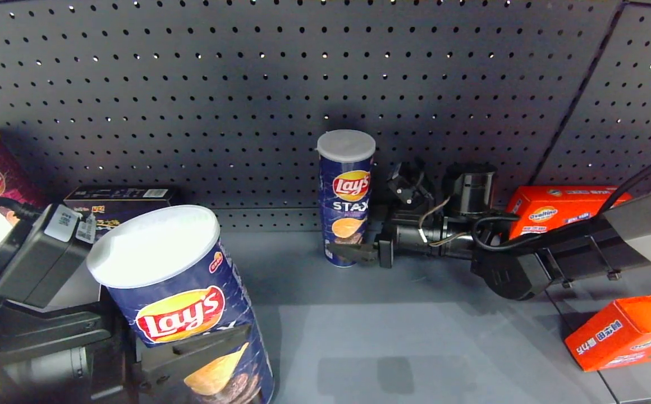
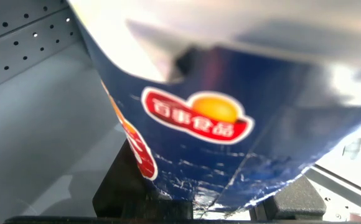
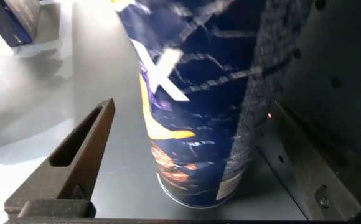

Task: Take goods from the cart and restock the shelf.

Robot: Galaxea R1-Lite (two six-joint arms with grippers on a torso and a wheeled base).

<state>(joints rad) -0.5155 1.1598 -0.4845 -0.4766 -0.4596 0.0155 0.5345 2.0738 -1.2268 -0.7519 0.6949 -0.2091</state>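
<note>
Lower left, a tilted chip can (image 1: pixel 163 269) sits clamped in our left gripper (image 1: pixel 191 359), while mid-frame our right gripper (image 1: pixel 351 249), spread, flanks the shelved can (image 1: pixel 346 191); we judge a grasp comes next.

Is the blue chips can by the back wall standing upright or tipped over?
Upright. The blue chips can stands on its base on the shelf, its lid facing up.

Dark blue chip can (image 3: pixel 199 106) standing on the grey shelf (image 3: pixel 50 93), base down, with a shiny reflection under it. The perforated back panel (image 3: pixel 336 87) is just beside it. One dark gripper finger (image 3: pixel 84 149) sits off to the side with a clear gap to the can. A dark box (image 3: pixel 15 18) sits farther off along the shelf.
</note>
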